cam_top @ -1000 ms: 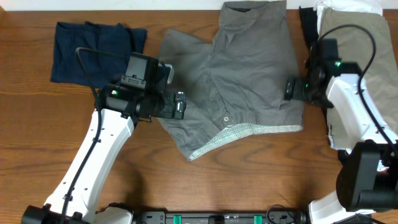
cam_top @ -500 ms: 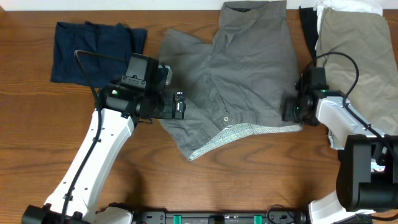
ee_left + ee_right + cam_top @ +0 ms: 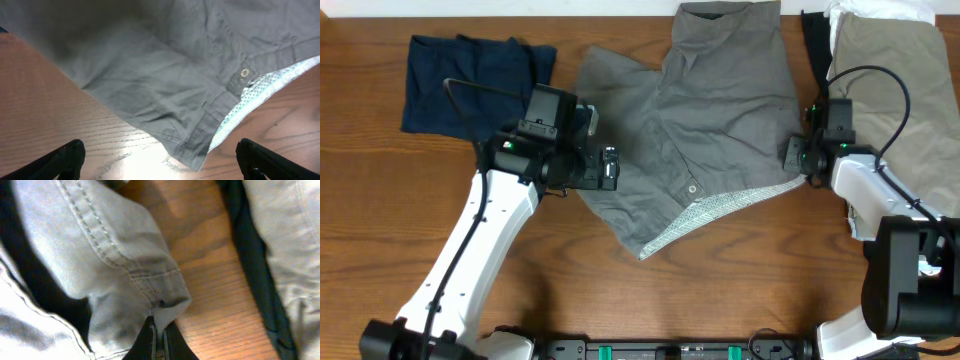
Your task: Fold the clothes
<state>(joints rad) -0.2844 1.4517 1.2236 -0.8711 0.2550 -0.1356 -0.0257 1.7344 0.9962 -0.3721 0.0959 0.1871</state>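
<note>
- Grey shorts [image 3: 710,130]: soft, limp; probably best held at the stitched waistband [image 3: 223,106] beside the button [image 3: 244,73].
- Right gripper [image 3: 156,332] pinches its corner; left gripper [image 3: 162,157] gapes, empty.

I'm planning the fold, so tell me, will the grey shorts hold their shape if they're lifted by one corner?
Probably floppy: the grey shorts lie wrinkled, and the corner pinched in the right claw crumples. The cloth looks thin, so they are likely light. The stitched waistband looks thicker, so it may sag less.
</note>
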